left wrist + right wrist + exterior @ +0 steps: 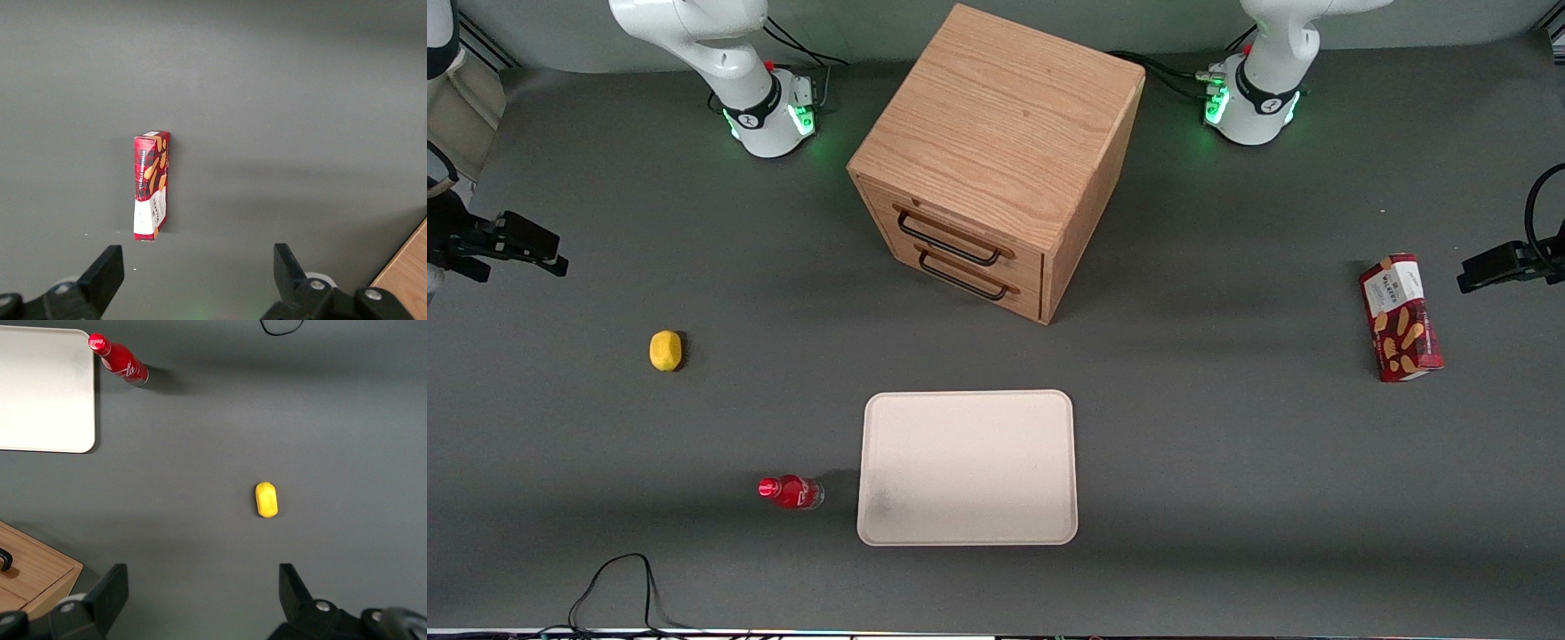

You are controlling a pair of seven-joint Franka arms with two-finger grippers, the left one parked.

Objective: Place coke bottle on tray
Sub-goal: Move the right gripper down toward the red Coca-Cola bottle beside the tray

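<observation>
Grey tabletop carries the coke bottle [790,492] upright just beside the tray [967,533], nearer the front camera than the lemon [665,350]. High at the working arm's end, the gripper [200,600] hangs wide open and empty, so its coming reach runs past the lemon toward the bottle. The right wrist view shows the spread fingers [110,590]; the front view alone shows the wooden cabinet [996,160] whole.

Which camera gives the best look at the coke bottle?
The right wrist view: the coke bottle shows cap to base beside the tray, away from the open gripper. The front view shows it smaller; the left wrist view misses it.
</observation>
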